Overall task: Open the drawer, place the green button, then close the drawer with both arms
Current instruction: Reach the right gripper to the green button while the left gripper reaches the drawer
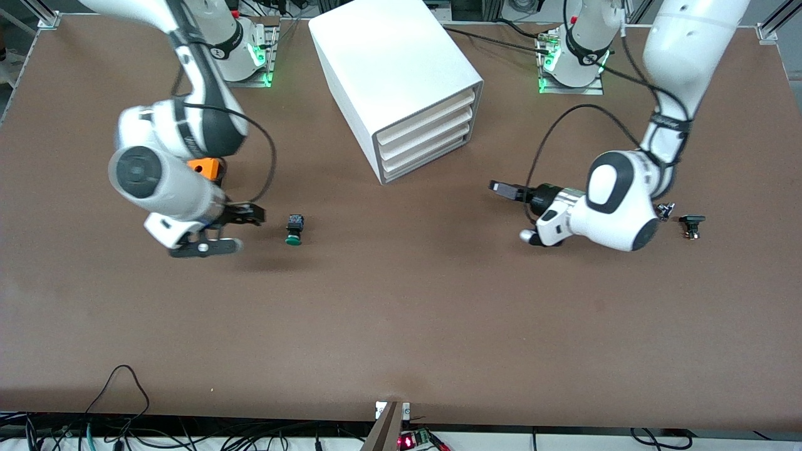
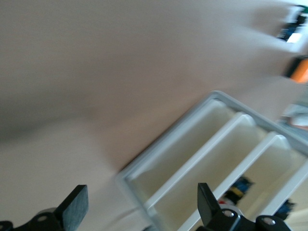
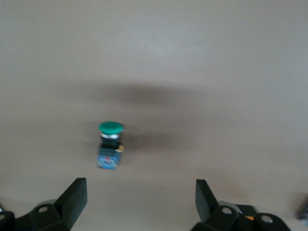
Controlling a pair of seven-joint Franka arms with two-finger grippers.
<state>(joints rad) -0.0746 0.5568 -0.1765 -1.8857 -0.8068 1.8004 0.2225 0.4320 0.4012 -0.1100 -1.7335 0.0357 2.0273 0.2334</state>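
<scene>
The white cabinet (image 1: 395, 69) stands at the middle of the table near the robots' bases. Its bottommost drawer (image 1: 426, 160) is shut and also shows in the left wrist view (image 2: 178, 149). The green-capped button (image 1: 294, 228) lies on its side on the table, nearer to the front camera than the cabinet and toward the right arm's end. It also shows in the right wrist view (image 3: 109, 144). My right gripper (image 1: 241, 229) (image 3: 139, 199) is open and empty, well above the table beside the button. My left gripper (image 1: 509, 207) is open and empty, well above the table in front of the drawers (image 2: 142, 204).
An orange cube (image 1: 207, 168) lies partly under the right arm. A small all-black part (image 1: 691, 224) and a small metal piece (image 1: 665, 210) lie beside the left arm's wrist. Black cables hang from both arms.
</scene>
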